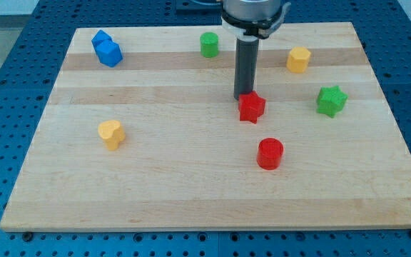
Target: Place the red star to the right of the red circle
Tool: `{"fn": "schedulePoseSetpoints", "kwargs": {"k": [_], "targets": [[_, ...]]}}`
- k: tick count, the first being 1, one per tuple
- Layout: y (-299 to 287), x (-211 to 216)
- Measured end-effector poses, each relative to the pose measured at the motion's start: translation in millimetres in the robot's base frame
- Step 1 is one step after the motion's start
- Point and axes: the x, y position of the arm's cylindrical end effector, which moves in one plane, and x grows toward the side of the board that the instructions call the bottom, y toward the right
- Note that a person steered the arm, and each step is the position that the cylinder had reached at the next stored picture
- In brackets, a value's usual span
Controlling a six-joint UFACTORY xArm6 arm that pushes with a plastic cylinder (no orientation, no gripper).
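Observation:
The red star lies right of the board's middle. The red circle sits below it and slightly to the view's right, with a small gap between them. My tip stands at the star's upper left edge, touching or nearly touching it. The rod rises straight up from there to the arm at the view's top.
A green star lies to the view's right of the red star. A yellow hexagon sits at the upper right, a green cylinder at the top middle, a blue block at the upper left, a yellow heart at the left. The wooden board rests on a blue table.

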Motion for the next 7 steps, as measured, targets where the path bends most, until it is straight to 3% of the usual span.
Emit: {"fn": "schedulePoseSetpoints", "kwargs": {"k": [4,6,7], "targets": [[35,98],[28,92],[-2,94]]}}
